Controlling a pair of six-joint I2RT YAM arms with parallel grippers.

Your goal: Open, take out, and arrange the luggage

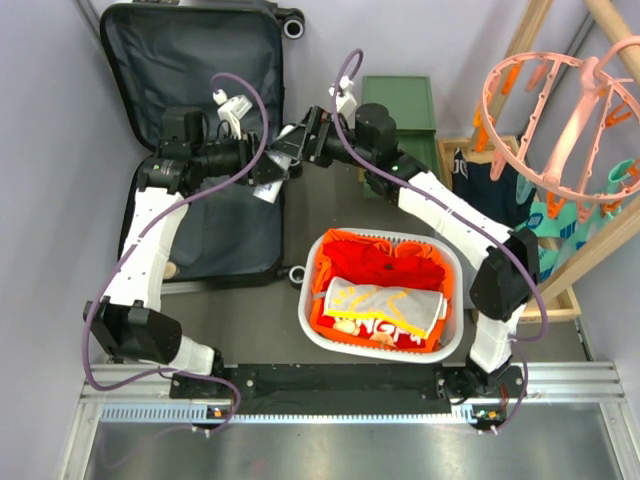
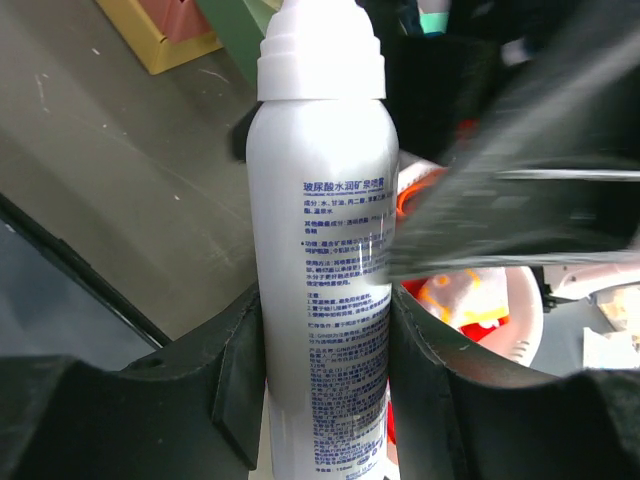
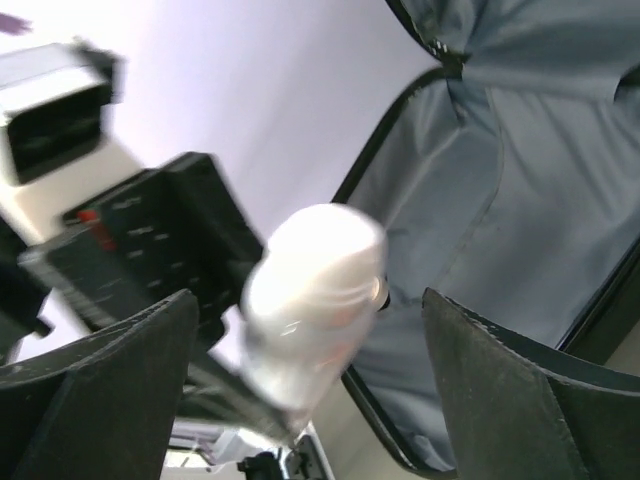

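Note:
The luggage (image 1: 215, 225) lies open at the left, its grey-lined lid (image 1: 185, 55) flat at the back; the lining also shows in the right wrist view (image 3: 520, 170). My left gripper (image 1: 258, 168) (image 2: 325, 335) is shut on a white spray bottle (image 2: 322, 200) with blue print, gripping its lower body above the suitcase's right edge. My right gripper (image 1: 287, 150) (image 3: 312, 345) is open and faces the left one. The bottle's white cap (image 3: 318, 285) sits between the right fingers, apart from both. In the top view the bottle is mostly hidden by the grippers.
A white laundry basket (image 1: 304, 312) holding red, orange and grey clothes stands front centre. A green drawer box (image 1: 400, 105) is behind the right arm. A pink peg hanger (image 1: 560, 110) and a wooden rack (image 1: 590, 255) with dark clothes stand at the right.

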